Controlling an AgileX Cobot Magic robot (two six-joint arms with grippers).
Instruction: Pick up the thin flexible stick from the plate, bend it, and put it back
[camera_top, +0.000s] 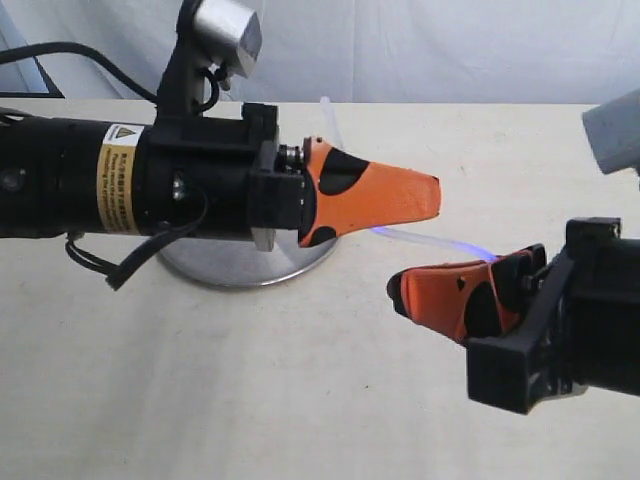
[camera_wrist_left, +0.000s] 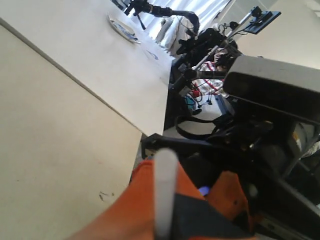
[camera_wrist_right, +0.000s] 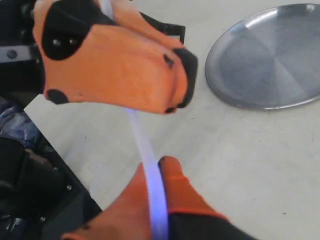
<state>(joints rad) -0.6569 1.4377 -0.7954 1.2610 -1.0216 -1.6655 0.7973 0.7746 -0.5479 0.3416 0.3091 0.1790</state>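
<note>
The thin flexible stick (camera_top: 430, 241) is off the plate and in the air, strung between my two hands. On the exterior view I see it as a pale strip that rises behind the left hand (camera_top: 432, 198), reappears under that hand's tip and runs down to the right, glinting bluish where it meets the right hand (camera_top: 400, 288). Its line is a gentle bow, not straight.

The left hand's orange fingers are pressed together on the stick. My left wrist camera shows the strip (camera_wrist_left: 165, 185) lying blurred along an orange finger (camera_wrist_left: 135, 210). The right hand pinches the other end. On the right wrist camera the strip (camera_wrist_right: 145, 150) runs in between that hand's two orange fingertips (camera_wrist_right: 172, 182) and glows blue at the grip. In the exterior view the two hands point at each other, the left one higher and the right one lower and further right, near but not touching.

The plate (camera_top: 230, 272) sits flat on the table (camera_top: 300, 400) beneath the left arm, which hides most of it. Its brushed silver face shows more fully on the right wrist camera (camera_wrist_right: 270, 55). The stick hangs over bare table just to the right of the plate's rim.
</note>
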